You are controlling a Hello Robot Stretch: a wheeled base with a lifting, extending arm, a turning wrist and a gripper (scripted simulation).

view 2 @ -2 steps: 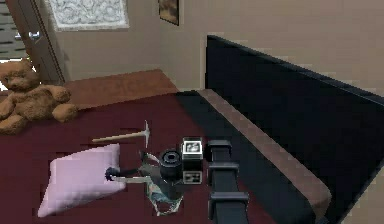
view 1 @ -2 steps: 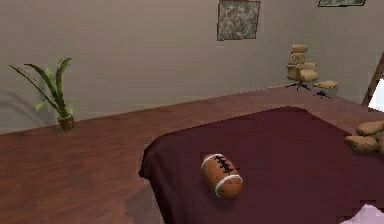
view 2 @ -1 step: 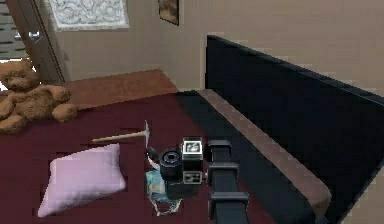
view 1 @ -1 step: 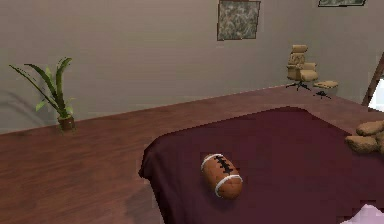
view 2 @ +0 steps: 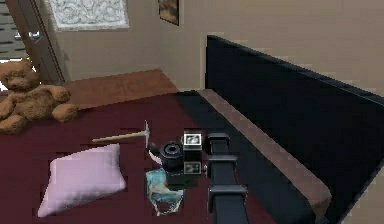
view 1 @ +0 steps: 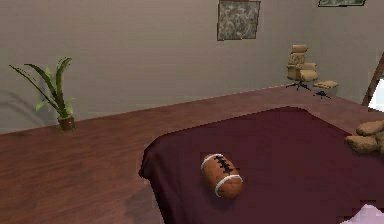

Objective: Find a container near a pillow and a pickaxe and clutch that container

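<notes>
**What lies where on the bed**

A football (view 1: 222,175) lies on the bed (view 1: 290,140), with a plant (view 1: 55,95) far left and a chair (view 1: 302,68) behind. Arm side: the pickaxe (view 2: 125,135) is just beyond the pillow (view 2: 85,178), the container (view 2: 160,185) is just right of the pillow, and the headboard (view 2: 280,110) is at right.

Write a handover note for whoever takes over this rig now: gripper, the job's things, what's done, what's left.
Gripper: out over the bed, at a small glassy thing, likely the container; cannot tell whether it holds anything.
Things: glassy thing lies on the bed between the pillow and the arm; pickaxe lies just beyond the pillow.
Done: container found, arm out at it.
Left: secure the grasp and lift it clear.
</notes>
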